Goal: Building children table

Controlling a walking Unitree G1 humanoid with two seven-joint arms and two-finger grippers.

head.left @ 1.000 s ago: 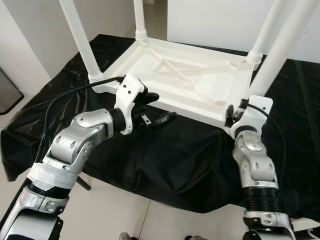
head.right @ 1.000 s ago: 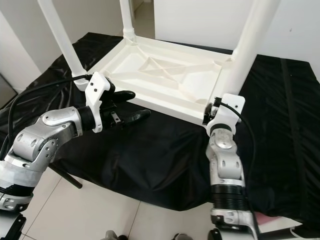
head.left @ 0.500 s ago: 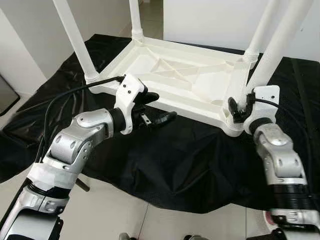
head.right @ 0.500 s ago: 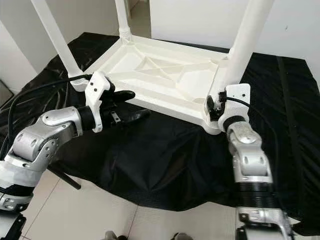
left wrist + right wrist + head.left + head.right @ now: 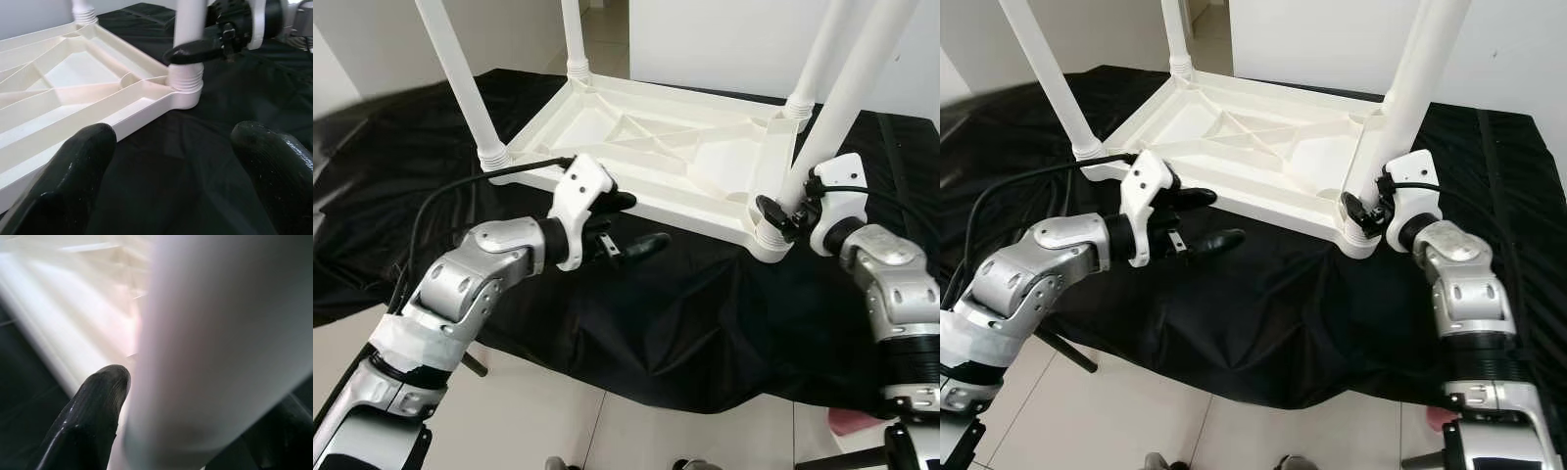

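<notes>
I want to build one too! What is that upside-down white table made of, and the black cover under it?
The upside-down white table looks like moulded plastic: its underside has cast-in ribs, and the surface is smooth with a slight sheen. Its round white legs look the same, with ribbed collars at the base. The black cover looks like thin fabric, though it could be plastic sheeting: it wrinkles, drapes, and shines faintly.

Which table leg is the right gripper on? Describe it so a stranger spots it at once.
An upturned white table lies on a black cloth, four legs up. At its near right corner stands the leg with the right gripper around its base; the others stand free.
</notes>
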